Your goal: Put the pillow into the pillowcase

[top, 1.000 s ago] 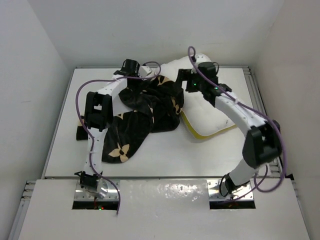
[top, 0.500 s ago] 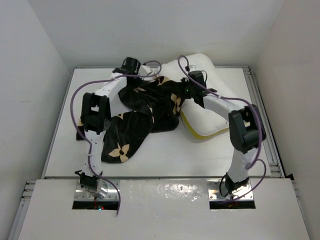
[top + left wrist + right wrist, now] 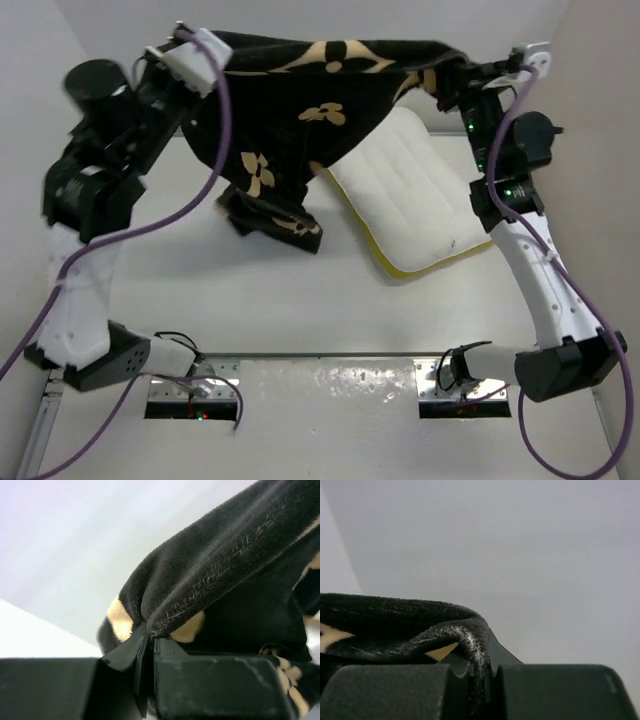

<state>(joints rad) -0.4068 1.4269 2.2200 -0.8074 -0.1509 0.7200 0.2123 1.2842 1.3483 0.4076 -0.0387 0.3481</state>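
Top external: pillowcase [image 3: 300,90] stretched left-right, lower end hanging.

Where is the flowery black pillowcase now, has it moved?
Yes. The pillowcase went up from the table; the left gripper and right gripper hold it stretched above the pillow.

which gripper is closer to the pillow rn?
Right. The right gripper, shut on a corner of the pillowcase, hangs above the far end of the pillow. The left gripper grips the other corner, well off to the pillow's left.
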